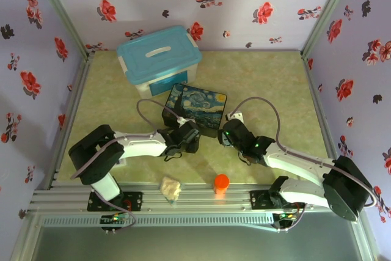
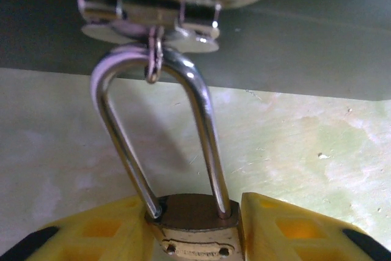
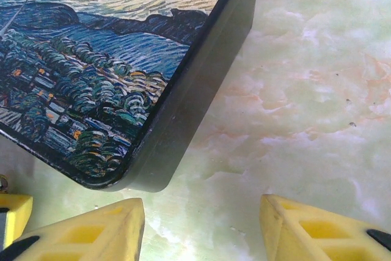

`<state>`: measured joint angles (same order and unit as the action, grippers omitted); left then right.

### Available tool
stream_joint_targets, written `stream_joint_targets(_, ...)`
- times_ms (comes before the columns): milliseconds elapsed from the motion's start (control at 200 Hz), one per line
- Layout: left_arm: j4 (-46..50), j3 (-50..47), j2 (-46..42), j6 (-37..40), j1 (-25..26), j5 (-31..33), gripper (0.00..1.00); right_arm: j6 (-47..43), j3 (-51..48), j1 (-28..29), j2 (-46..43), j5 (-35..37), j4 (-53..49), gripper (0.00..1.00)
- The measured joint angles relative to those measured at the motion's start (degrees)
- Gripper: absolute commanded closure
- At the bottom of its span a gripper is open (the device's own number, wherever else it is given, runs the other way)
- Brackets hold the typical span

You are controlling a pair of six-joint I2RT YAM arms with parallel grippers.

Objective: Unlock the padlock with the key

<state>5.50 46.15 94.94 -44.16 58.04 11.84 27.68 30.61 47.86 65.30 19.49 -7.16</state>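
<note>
Padlock [image 2: 195,227], small and of pale brass with a thin silver U-shaped shackle [image 2: 204,126], sat between the yellow plastic fingers [image 2: 98,233] of the left gripper [image 2: 195,203]. The fingers were drawn in against both flanks of its body, a hold as far as that wrist view showed. Ahead of the fingertips the shackle ran up through a small wire ring under the shiny metal hasp [image 2: 153,25], both legs seated in the body, so the lock looked closed. Further right, the right gripper [image 3: 201,203] stood with its fingers roughly half apart and nothing between them, over the pale green marbled table [image 3: 305,90]. The rounded corner of the dark-blue starry-painting tin box [image 3: 91,59] lay just ahead and to its left. The step in hand seemed to be steadying the lock. Where the tiny dark-grey metal key lay I could not tell. Next, the right gripper would need to take it up and line it squarely with the keyway while the left kept the body from swinging.
</note>
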Motion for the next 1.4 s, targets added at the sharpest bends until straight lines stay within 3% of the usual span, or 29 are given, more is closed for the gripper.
stream_joint_targets(100,1.68,0.55,0.00,-0.04,0.13,0.83,0.71,0.02,-0.04,0.00,0.00,0.00,0.02,0.48)
stream_joint_targets(260,4.26,1.36,0.00,-0.02,0.24,2.38,0.66,0.02,-0.37,0.00,0.00,0.00,0.04,0.48)
stream_joint_targets(370,5.46,1.73,0.00,0.00,0.24,2.78,0.76,0.00,-0.46,0.00,0.20,0.00,0.15,0.48)
stream_joint_targets(495,8.24,3.02,0.04,0.00,0.46,3.74,0.74,0.00,-0.46,0.00,1.09,0.00,0.44,0.48)
stream_joint_targets(610,10.78,4.90,0.74,0.55,0.83,4.20,0.63,0.02,-0.46,0.00,1.53,-0.02,0.46,0.48)
stream_joint_targets(725,10.78,5.09,0.83,1.31,1.01,3.48,0.59,0.00,-0.46,0.00,1.53,-0.02,0.79,0.48)
stream_joint_targets(825,10.88,5.09,0.83,1.11,1.11,3.45,0.45,0.00,-0.46,0.00,1.53,-0.02,0.94,0.48)
stream_joint_targets(955,12.07,5.14,0.68,-0.72,1.22,4.74,0.42,0.02,-0.46,0.00,1.53,-0.02,0.94,0.48)
stream_joint_targets(1190,12.50,5.42,0.02,-2.21,1.68,6.08,0.52,0.02,-0.59,0.00,1.07,-0.02,0.96,0.48)
stream_joint_targets(1275,10.71,4.63,-1.36,-2.05,1.75,5.75,0.72,0.04,-0.96,0.00,0.07,-0.02,0.92,0.48)
stream_joint_targets(1400,8.87,2.56,-4.39,-2.19,1.29,4.61,0.76,0.07,-1.60,0.00,-1.20,-0.02,0.94,0.48)
